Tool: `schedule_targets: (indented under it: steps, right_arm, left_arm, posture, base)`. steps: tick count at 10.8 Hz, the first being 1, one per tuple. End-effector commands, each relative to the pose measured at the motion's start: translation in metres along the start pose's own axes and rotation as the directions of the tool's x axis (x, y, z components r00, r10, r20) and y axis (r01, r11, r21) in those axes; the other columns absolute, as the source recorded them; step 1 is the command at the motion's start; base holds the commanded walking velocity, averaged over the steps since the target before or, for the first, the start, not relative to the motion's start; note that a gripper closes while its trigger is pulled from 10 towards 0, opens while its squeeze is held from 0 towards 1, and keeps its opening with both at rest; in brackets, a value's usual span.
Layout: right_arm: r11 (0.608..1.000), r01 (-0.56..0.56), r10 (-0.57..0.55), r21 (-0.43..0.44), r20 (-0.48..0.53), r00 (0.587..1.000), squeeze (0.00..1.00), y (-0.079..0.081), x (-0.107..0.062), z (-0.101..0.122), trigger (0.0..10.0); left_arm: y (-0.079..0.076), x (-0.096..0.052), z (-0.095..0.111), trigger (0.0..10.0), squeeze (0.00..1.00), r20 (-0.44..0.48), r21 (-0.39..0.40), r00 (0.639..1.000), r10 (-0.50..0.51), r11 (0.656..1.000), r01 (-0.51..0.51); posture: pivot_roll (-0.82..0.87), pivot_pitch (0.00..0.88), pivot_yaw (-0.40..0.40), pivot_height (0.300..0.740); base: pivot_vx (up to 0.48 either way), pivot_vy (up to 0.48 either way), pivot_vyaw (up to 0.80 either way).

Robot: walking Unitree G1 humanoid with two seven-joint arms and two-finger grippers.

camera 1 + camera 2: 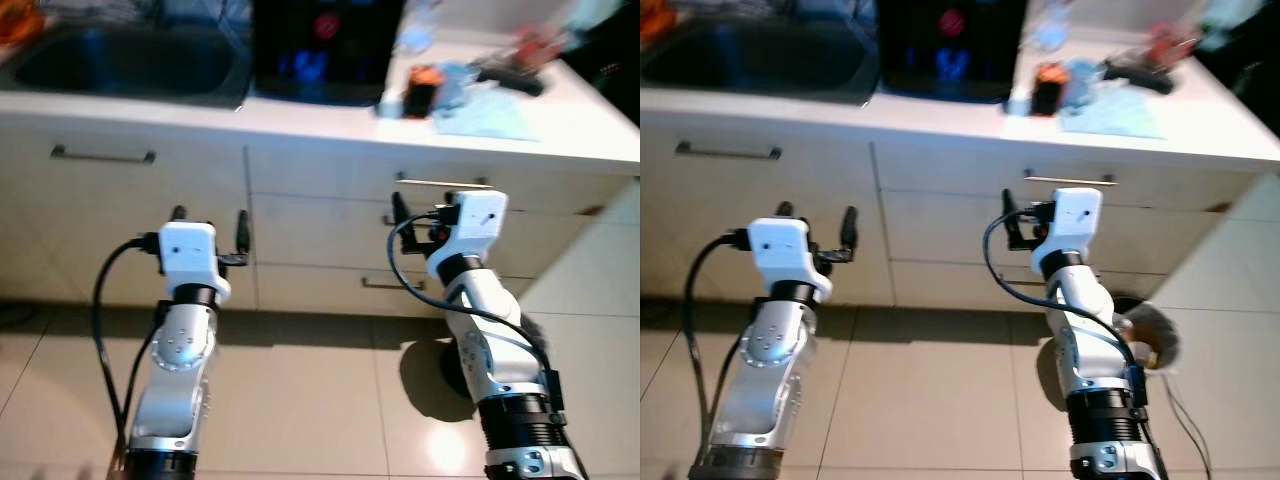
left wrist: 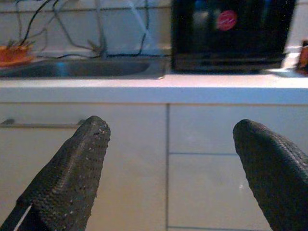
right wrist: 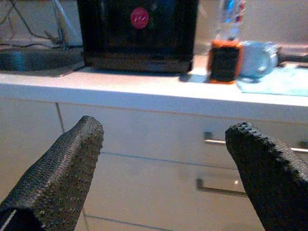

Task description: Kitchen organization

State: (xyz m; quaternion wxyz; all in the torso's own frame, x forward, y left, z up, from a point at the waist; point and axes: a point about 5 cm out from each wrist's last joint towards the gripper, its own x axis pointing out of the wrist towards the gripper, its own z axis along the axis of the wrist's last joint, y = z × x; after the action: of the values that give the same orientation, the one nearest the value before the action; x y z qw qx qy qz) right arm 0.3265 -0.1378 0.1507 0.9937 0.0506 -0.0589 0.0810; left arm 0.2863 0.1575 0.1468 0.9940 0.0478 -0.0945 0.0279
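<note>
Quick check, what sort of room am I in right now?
Most likely a home kitchen: a steel sink set in a white counter, drawers with bar handles below, and a black appliance on top.

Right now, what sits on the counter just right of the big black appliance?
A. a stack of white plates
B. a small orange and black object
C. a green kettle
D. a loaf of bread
B: the small orange and black object stands on the white counter beside the black appliance.

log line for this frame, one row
phase: approach | left gripper: open, empty, facing cabinets | right gripper: open, empty, near drawers | counter: black appliance, sink
</note>
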Motion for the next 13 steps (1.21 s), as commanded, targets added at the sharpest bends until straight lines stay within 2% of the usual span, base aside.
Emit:
schedule_targets:
  steps: [1, 5, 13]
  right_arm:
    - [1.0, 0.013, -0.013, 0.007, -0.004, 1.0, 0.0, -0.003, -0.001, -0.001, 10.0]
    - [1.0, 0.008, -0.008, 0.014, -0.002, 1.0, 0.0, -0.002, 0.0, -0.002, 10.0]
    - [1.0, 0.022, -0.023, 0.022, 0.025, 0.999, 0.0, -0.004, 0.007, 0.002, 10.0]
  left_arm:
    - [-0.003, 0.003, 0.006, 10.0, 0.0, 0.019, 0.001, 1.0, -0.011, 1.0, 0.011]
    - [-0.003, 0.004, 0.008, 10.0, 0.0, 0.03, 0.001, 0.999, -0.014, 1.0, 0.014]
    - [-0.006, 0.017, 0.014, 10.0, 0.0, 0.059, 0.002, 0.997, -0.043, 0.999, 0.043]
  posture:
    - [0.04, 0.057, -0.062, 0.74]
    - [0.05, 0.051, -0.057, 0.74]
    - [0.05, 0.006, -0.044, 0.74]
  base:
    - [0.311, 0.0, 0.0]
    - [0.325, 0.0, 0.0]
    - [0.372, 0.0, 0.0]
